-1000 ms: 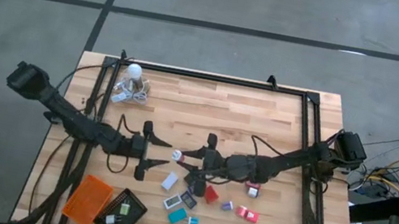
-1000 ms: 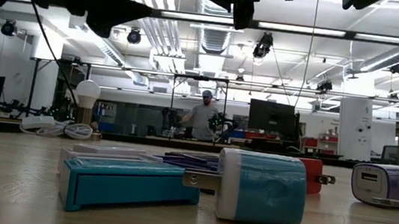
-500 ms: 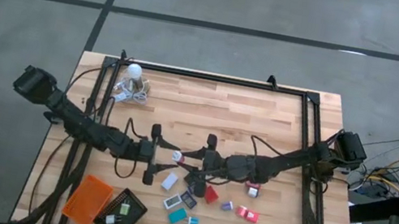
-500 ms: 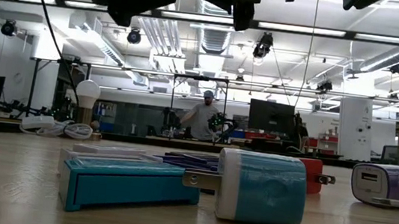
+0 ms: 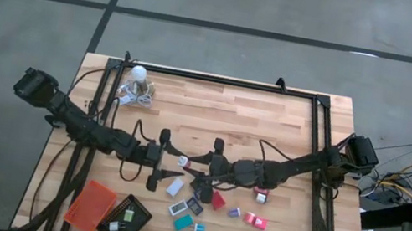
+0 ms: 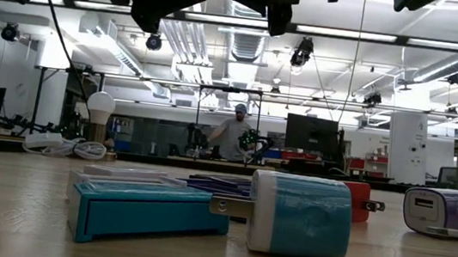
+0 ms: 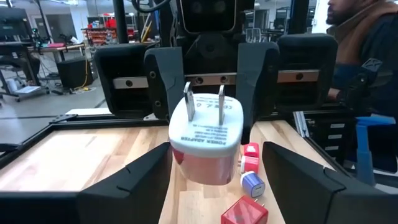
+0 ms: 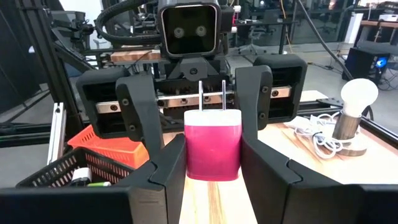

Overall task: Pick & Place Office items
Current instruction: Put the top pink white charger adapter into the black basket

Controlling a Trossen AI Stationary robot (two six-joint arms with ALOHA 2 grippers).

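At the middle of the high view, the right end effector (image 5: 191, 162) is clamping a red-and-white plug adapter (image 5: 182, 161) above the bench (image 5: 273, 119). The left end effector (image 5: 173, 162) is waiting apart around it — for a clean handover it should be closing squarely before the right one releases.

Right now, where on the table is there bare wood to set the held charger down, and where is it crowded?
Bare wood lies along the far side, between the bulb and the table's right frame rail. The near middle is crowded: loose office items lie scattered below the right gripper, and the orange tray and black tray fill the near-left corner.
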